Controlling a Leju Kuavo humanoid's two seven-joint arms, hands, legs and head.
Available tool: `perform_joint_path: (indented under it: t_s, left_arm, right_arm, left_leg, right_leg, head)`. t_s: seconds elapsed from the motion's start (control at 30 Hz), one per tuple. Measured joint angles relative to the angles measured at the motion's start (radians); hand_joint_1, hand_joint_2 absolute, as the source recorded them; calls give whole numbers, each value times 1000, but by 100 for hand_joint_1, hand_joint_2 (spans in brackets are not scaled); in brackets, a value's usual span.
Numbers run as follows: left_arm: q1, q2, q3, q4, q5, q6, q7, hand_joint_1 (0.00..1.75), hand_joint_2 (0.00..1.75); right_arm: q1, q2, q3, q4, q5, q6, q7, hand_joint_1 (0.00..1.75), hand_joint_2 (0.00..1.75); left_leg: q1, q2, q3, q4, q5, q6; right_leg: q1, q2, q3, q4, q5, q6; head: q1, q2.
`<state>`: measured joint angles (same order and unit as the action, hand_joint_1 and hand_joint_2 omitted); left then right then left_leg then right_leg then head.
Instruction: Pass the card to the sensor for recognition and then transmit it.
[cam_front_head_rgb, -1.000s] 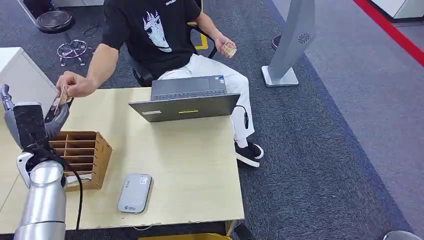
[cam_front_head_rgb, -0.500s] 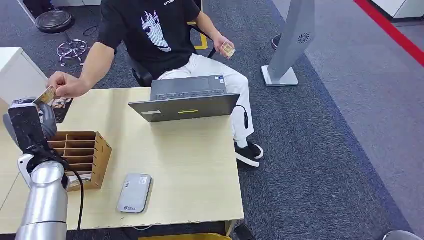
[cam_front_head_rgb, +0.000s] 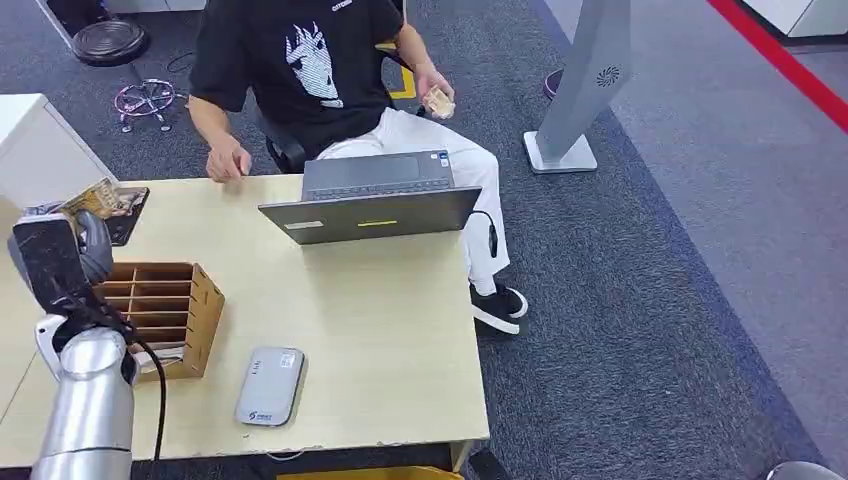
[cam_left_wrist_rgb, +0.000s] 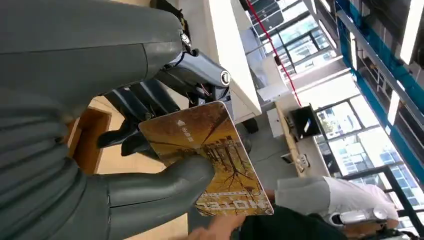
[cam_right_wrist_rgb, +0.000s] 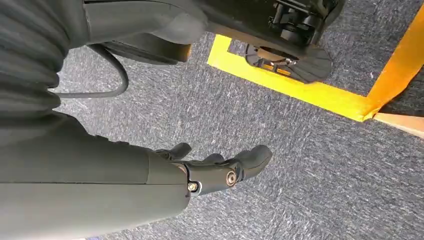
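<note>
Left wrist view: our left hand (cam_left_wrist_rgb: 125, 150) has the card (cam_left_wrist_rgb: 210, 160) pinched between the thumb and the darker fingers, firm hold by the look of it. Head view puts that hand (cam_front_head_rgb: 60, 255) raised at the desk's far-left corner, above the brown slotted organiser (cam_front_head_rgb: 165, 310), with the card (cam_front_head_rgb: 100, 198) sticking out past the fingertips, away from us and toward the person (cam_front_head_rgb: 300, 70) seated at the far edge behind the laptop (cam_front_head_rgb: 375, 205).

Right hand (cam_right_wrist_rgb: 210, 167) hangs by the floor, fingers loosely curled, holding nothing.

Progress, as we judge it: card is in hand, so pickup is done. Scan and hand-off are left. The sensor looks to be the grey reader (cam_front_head_rgb: 270, 385) near the desk's (cam_front_head_rgb: 400, 340) near edge, well apart from the card.

Card orientation: long axis runs out from the hand, roughly away from us; printed face toward the wrist camera. Tilt we can't pin down.
</note>
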<state>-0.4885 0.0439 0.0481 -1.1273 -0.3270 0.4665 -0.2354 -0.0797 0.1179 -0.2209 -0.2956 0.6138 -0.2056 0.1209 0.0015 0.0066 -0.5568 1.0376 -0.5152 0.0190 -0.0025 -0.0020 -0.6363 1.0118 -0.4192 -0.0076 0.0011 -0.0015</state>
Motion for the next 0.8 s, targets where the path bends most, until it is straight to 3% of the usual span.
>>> perform_joint_path:
  t_s: [0.27, 0.57, 0.8]
  left_arm:
    - [53, -11, -83, -117, -77, -92, 4, 175, 175]
    - [131, -21, -187, -272, -85, -166, -2, 175, 175]
    - [224, -16, -205, -325, -47, -185, 23, 175, 175]
  right_arm:
    - [1, 0, 0, 0, -3, 0, -5, 0, 175]
    - [8, 0, 1, 0, -10, 0, -5, 0, 175]
    - [45, 0, 2, 0, -40, 0, -62, 0, 175]
  left_leg:
    - [0, 0, 0, 0, 0, 0]
    - [0, 0, 0, 0, 0, 0]
    - [0, 0, -1, 0, -1, -1]
  right_leg:
    - [0, 0, 0, 0, 0, 0]
    - [0, 0, 0, 0, 0, 0]
    - [0, 0, 0, 0, 0, 0]
  head:
    - [0, 0]
    - [0, 0]
    - [0, 0]
